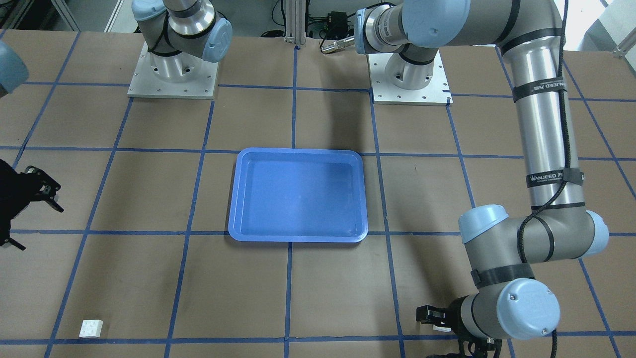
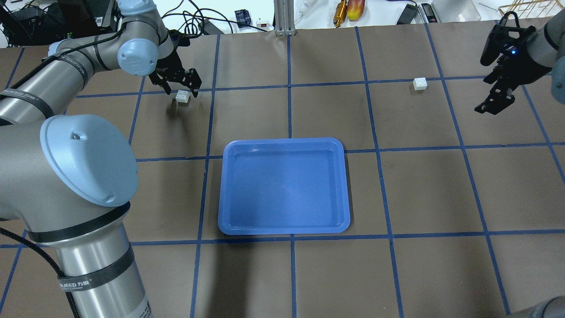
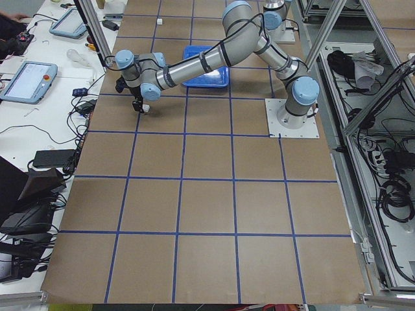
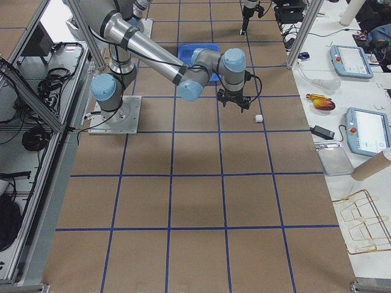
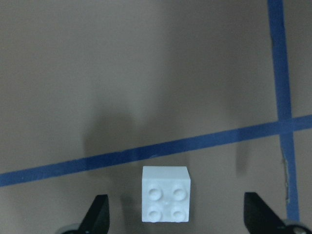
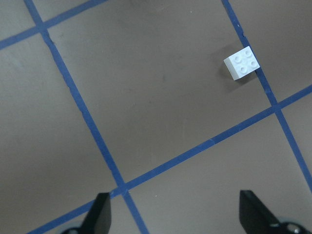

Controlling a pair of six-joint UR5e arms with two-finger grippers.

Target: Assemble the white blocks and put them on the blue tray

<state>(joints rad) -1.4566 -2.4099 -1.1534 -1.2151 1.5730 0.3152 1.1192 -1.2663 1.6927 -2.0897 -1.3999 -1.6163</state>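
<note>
One white block (image 5: 165, 201) sits studs-up on the brown table, between the open fingers (image 5: 97, 217) of my left gripper (image 2: 180, 90), which is low over it with both fingers apart from it. It also shows in the overhead view (image 2: 182, 96). The other white block (image 2: 420, 84) lies alone at the far right; it also shows in the right wrist view (image 6: 242, 63). My right gripper (image 2: 485, 84) is open and empty, raised to the right of it. The blue tray (image 2: 284, 142) is empty at the table's middle.
The arm bases (image 1: 173, 74) stand on metal plates at the robot's side. Tools and cables (image 2: 348, 11) lie past the far edge. The left arm's elbow (image 1: 531, 238) hangs over the table beside the tray. Blue tape lines grid the table.
</note>
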